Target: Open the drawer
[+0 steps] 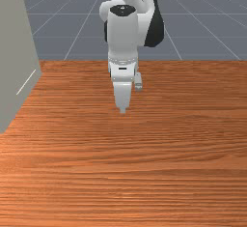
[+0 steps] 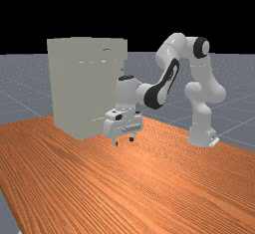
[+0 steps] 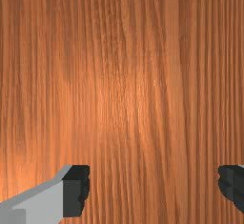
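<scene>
The orange-brown wooden worktop (image 2: 149, 193) spreads nearest in the far view and runs on beneath the white-and-grey gripper (image 2: 123, 141), whose two fingers stand wide apart above bare wood. Beyond, the arm hides part of the tall, boxy, grey-beige cabinet (image 2: 74, 88); the front view's left edge cuts it off, with worktop between it and the gripper. The drawer's outline on that cabinet is hard to make out.

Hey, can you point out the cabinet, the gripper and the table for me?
Cabinet (image 2: 82, 88): far view, its side.
Gripper (image 2: 123, 142): far view, midway between its fingertips.
Table (image 1: 144, 182): front view, its bare wooden top.
</scene>
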You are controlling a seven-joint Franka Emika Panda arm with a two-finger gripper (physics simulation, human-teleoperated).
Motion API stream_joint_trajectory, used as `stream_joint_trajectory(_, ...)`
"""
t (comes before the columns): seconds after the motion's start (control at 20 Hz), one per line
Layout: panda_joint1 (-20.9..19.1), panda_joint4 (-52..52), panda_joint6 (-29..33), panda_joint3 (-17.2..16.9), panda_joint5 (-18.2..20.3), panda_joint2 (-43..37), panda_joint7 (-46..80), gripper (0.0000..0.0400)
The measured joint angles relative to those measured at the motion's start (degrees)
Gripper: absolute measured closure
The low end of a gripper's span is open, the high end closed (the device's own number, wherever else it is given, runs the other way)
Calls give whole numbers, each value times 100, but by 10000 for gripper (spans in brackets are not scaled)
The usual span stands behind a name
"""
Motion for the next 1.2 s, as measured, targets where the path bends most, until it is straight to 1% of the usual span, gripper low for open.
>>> stream_joint_trajectory(0.05,21,-29,-70,-59,-97,-5,45,151)
stream_joint_trajectory(0.1,10,-58,-115,-109,-154,6,69,242)
stream_joint_trajectory(0.15,9,-45,-215,-163,-179,9,190,147)
stream_joint_trajectory(0.2,3,-27,-275,-196,-193,-2,261,89)
stream_joint_trajectory(0.25,1,-14,-311,-214,-201,-13,305,54)
stream_joint_trajectory(0.3,62,467,-1908,-325,-316,-212,1285,188)
stream_joint_trajectory(0.35,94,1315,-3385,-443,-326,-631,2226,270)
stream_joint_trajectory(0.4,113,2040,-4341,-556,-311,-1062,3215,321)
stream_joint_trajectory(0.45,130,2440,-4869,-645,-304,-1390,4267,351)
stream_joint_trajectory(0.5,150,2642,-5182,-706,-300,-1591,5373,370)
stream_joint_trajectory(0.6,208,2885,-5589,-790,-261,-1659,7520,389)
stream_joint_trajectory(0.65,224,2962,-5723,-815,-231,-1618,8136,393)
stream_joint_trajectory(0.75,238,3039,-5869,-839,-184,-1553,8730,397)
stream_joint_trajectory(0.85,245,3077,-5924,-847,-163,-1533,8953,399)
stream_joint_trajectory(0.9,249,3090,-5937,-846,-160,-1546,9002,243)
stream_joint_trajectory(0.95,253,3122,-5948,-847,-160,-1568,9030,147)
stream_joint_trajectory(1.0,253,3153,-5951,-850,-157,-1595,9041,89)
stream_joint_trajectory(1.05,250,3179,-5953,-855,-157,-1624,9046,54)
stream_joint_trajectory(1.1,247,3217,-5955,-859,-161,-1667,9052,33)
stream_joint_trajectory(1.2,239,3479,-5966,-873,-199,-1754,9047,12)
